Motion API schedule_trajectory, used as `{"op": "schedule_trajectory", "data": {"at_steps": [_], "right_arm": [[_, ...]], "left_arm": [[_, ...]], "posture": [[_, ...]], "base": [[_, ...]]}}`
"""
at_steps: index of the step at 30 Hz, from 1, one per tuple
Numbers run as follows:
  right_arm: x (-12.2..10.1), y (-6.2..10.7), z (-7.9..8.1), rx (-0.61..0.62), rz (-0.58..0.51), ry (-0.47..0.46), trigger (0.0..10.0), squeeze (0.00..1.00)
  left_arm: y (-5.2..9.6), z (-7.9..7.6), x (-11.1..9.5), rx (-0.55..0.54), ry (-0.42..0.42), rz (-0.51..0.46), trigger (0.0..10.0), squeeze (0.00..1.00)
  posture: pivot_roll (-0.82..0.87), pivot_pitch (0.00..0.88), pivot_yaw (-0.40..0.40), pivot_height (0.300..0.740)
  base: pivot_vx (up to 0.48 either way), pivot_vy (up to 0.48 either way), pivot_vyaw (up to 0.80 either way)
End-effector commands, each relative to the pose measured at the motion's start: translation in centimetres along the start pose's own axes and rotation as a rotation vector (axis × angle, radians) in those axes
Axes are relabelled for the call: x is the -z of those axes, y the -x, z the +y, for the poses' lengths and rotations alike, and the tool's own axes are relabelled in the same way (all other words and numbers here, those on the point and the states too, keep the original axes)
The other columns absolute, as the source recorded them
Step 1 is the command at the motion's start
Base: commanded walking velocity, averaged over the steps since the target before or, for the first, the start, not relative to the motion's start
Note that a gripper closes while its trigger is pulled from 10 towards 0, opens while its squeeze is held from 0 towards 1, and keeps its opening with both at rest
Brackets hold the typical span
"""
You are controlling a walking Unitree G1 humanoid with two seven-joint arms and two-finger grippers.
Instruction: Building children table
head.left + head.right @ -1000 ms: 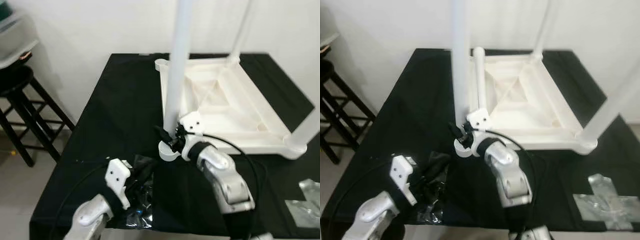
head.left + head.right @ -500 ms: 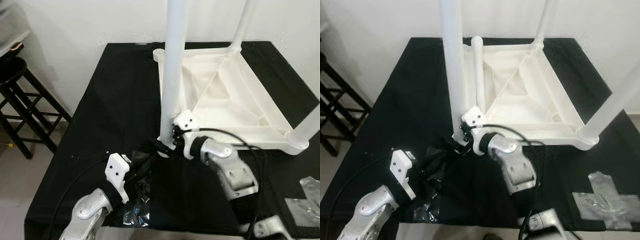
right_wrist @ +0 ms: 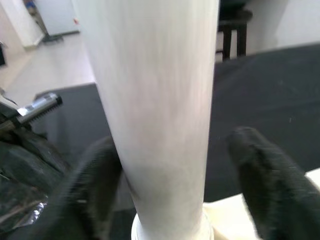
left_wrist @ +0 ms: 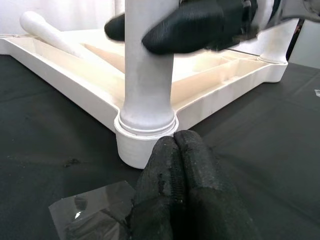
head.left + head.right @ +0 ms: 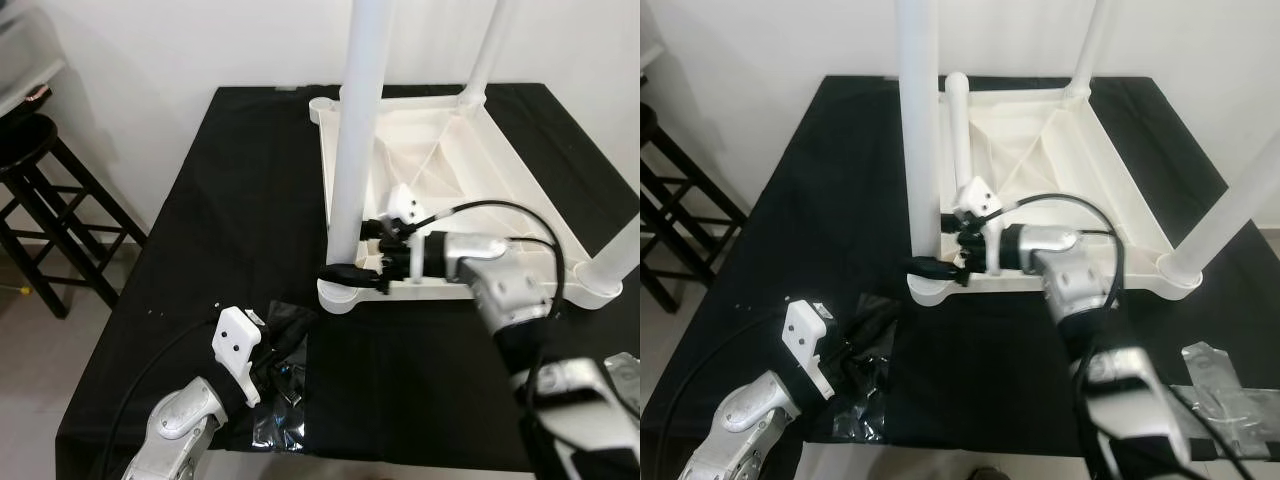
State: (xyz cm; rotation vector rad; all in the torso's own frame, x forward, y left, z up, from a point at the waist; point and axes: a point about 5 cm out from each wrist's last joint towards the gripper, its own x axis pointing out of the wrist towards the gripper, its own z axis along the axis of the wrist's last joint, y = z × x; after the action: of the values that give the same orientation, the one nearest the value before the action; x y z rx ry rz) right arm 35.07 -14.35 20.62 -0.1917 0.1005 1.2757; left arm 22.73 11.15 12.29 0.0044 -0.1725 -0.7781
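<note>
A white children's table (image 5: 470, 190) lies upside down on a black-covered worktop. Three legs stand up from its corners: the near-left leg (image 5: 357, 140), a far one (image 5: 488, 50) and a right one (image 5: 625, 250). A loose leg (image 5: 957, 130) lies inside the frame. My right gripper (image 5: 352, 272) reaches in from the right and is open, with a finger on each side of the near-left leg (image 3: 155, 110) just above its socket (image 4: 145, 135). My left gripper (image 4: 175, 170) is shut, low over crumpled plastic wrap (image 5: 282, 395), a short way in front of that socket.
A black wooden stool (image 5: 40, 190) stands on the floor to the left. Silver tape patches (image 5: 1220, 390) lie at the worktop's near right. A white wall runs behind. The worktop's front edge (image 5: 300, 455) is close to my left arm.
My right arm has swung round from the near side of the leg to its right; the forearm now lies over the frame's front rail. The left gripper has barely moved. The camera shifted.
</note>
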Motion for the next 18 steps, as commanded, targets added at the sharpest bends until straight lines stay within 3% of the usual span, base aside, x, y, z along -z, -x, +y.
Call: {"op": "schedule_trajectory", "data": {"at_steps": [1, 6, 12, 14, 16, 17, 18], "right_arm": [[0.1, -0.1, 0.0, -0.038, -0.016, -0.011, 0.0, 0.0], [0.5, 0.2, 0.0, -0.053, -0.016, -0.011, 0.0, 0.0], [1.7, 0.6, 0.6, 0.014, -0.008, -0.005, 0.0, 0.0], [3.3, 0.5, 1.0, 0.209, 0.02, -0.024, 0.0, 0.0], [3.3, 0.5, 1.0, 0.209, 0.02, -0.024, 0.0, 0.0], [4.4, -0.1, 1.1, 0.398, 0.021, -0.087, 0.0, 0.0], [4.4, -0.1, 1.1, 0.398, 0.021, -0.087, 0.0, 0.0]], "left_arm": [[0.1, -0.2, 0.4, 0.001, 0.001, 0.018, 10.0, 0.0], [0.2, -0.2, 0.4, 0.0, 0.0, 0.018, 10.0, 0.0], [0.3, -0.3, 0.3, 0.001, 0.001, 0.018, 10.0, 0.0], [0.4, -0.2, 0.2, 0.002, 0.002, 0.018, 10.0, 0.0], [0.4, -0.2, 0.2, 0.002, 0.002, 0.018, 10.0, 0.0], [0.4, -0.1, 0.2, 0.002, 0.002, 0.017, 10.0, 0.0], [0.4, -0.1, 0.2, 0.002, 0.002, 0.017, 10.0, 0.0]], "posture": [[0.02, 0.122, -0.007, 0.74], [0.02, 0.125, -0.006, 0.74], [0.02, 0.136, 0.002, 0.74], [0.01, 0.142, 0.0, 0.74], [0.01, 0.142, 0.0, 0.74], [0.0, 0.145, 0.0, 0.74], [0.0, 0.145, 0.0, 0.74]], "base": [[0.0, 0.0, 0.0], [0.0, 0.0, 0.0], [0.0, 0.0, 0.0], [0.0, 0.0, 0.0], [0.0, 0.0, 0.0], [0.0, 0.0, 0.0], [0.0, 0.0, 0.0]]}}
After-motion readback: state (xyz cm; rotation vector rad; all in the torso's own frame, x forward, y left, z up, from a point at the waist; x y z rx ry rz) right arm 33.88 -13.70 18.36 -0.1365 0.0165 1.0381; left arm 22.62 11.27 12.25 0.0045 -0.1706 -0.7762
